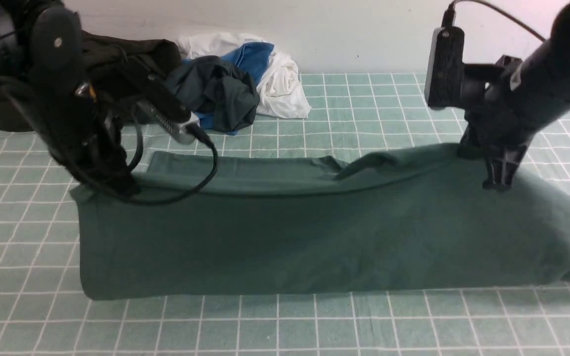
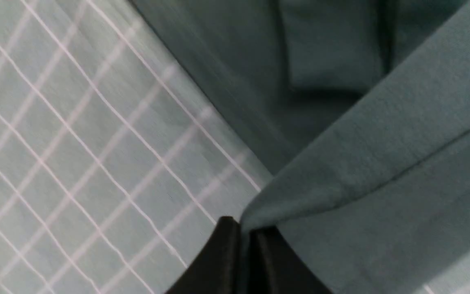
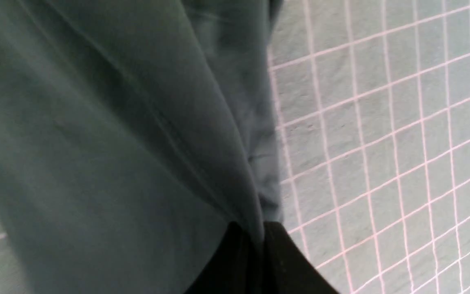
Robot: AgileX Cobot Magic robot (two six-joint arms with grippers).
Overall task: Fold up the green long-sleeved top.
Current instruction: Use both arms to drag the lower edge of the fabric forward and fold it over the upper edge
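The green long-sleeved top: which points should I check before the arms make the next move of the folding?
1. Left gripper shut on the edge of the green long-sleeved top: ok.
2. Right gripper shut on its edge: ok.
3. Held edge raised above the table cover: ok.
4. Pile of other clothes apart from the top: ok.
5. Left arm's cable clear of the cloth: cannot tell.

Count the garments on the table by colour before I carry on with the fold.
Green top: 1
Black garment: 1
Charcoal-and-blue garment: 1
White garment: 1
Total: 4. The three at the back are heaped and overlap, so that split is my best reading.
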